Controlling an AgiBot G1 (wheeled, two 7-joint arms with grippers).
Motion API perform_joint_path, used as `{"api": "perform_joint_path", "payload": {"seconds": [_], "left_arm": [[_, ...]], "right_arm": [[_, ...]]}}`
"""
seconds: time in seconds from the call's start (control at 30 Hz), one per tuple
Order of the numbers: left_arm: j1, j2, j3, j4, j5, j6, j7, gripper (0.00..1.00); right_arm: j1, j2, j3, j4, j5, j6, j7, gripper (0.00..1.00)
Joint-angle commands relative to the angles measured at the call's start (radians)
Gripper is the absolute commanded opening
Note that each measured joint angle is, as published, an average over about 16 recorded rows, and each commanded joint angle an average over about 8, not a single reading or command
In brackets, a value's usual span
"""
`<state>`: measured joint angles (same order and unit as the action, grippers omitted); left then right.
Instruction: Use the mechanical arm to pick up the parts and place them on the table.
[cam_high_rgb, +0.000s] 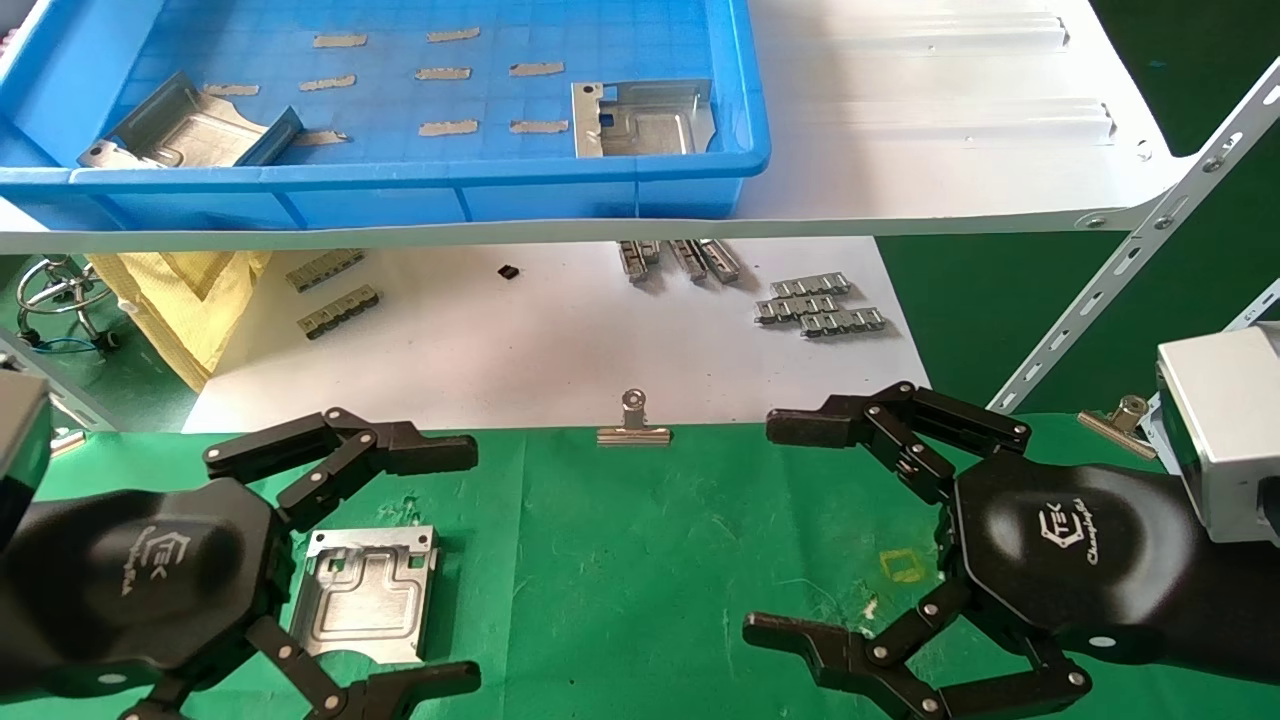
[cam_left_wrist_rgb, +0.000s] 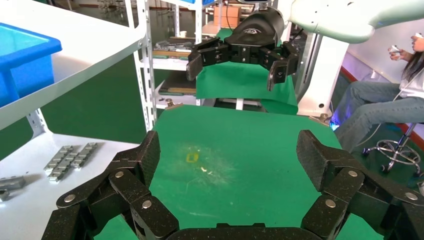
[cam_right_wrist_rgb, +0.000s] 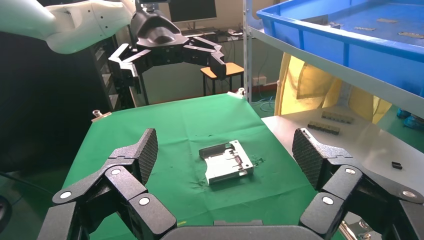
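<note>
With one part (cam_high_rgb: 365, 595) lying on the green surface (cam_high_rgb: 650, 560), the left gripper (cam_high_rgb: 400, 570) and right gripper (cam_high_rgb: 790, 530) both hang wide open and empty, so the next move looks like reaching up to the blue bin (cam_high_rgb: 600, 190) for another part (cam_high_rgb: 640, 120).

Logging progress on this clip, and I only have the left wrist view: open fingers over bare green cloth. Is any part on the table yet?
Observer: Yes. One part lies flat on the table, outside your frame.
Operator: I see the right gripper hanging open across from me. Is the left gripper touching that part?
Observer: No. The right wrist view shows the left gripper raised above the cloth, fingers open, holding nothing.
Operator: Anything left to move?
Observer: Two more parts sit in the blue bin, one at its left end and one toward its right.
</note>
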<state>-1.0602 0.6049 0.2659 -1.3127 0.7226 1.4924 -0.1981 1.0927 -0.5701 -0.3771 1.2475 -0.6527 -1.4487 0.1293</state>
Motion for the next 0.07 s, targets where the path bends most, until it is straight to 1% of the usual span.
{"api": "perform_joint_path", "payload": {"seconds": [0.03,0.07], "left_arm": [[-0.003,0.001,0.004,0.008,0.001,0.000,0.003,1.00],[-0.004,0.002,0.004,0.009,0.001,0.000,0.003,1.00]], "right_arm": [[0.000,0.000,0.000,0.000,0.000,0.000,0.000,1.00],[0.000,0.000,0.000,0.000,0.000,0.000,0.000,1.00]]}}
